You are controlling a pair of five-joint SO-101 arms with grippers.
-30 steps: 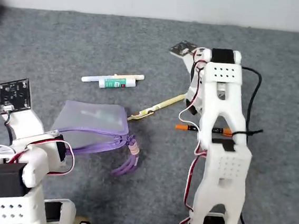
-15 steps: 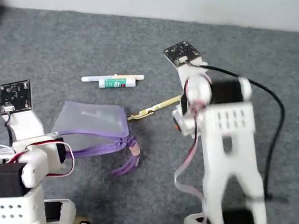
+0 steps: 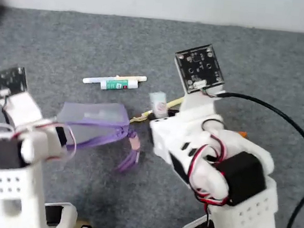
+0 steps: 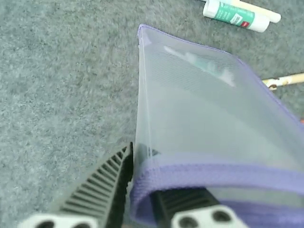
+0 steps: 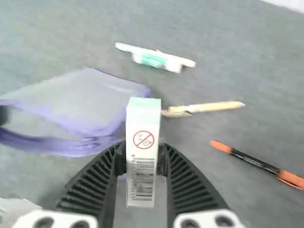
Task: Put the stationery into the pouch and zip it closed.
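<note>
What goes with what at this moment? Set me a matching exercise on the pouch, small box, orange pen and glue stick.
1 pouch
2 small box
3 orange pen
4 glue stick

A held in the right gripper
B on the carpet beside a white pen
C edge pinched by the left gripper
D on the carpet by itself

Pairs: 1-C, 2-A, 3-D, 4-B
</note>
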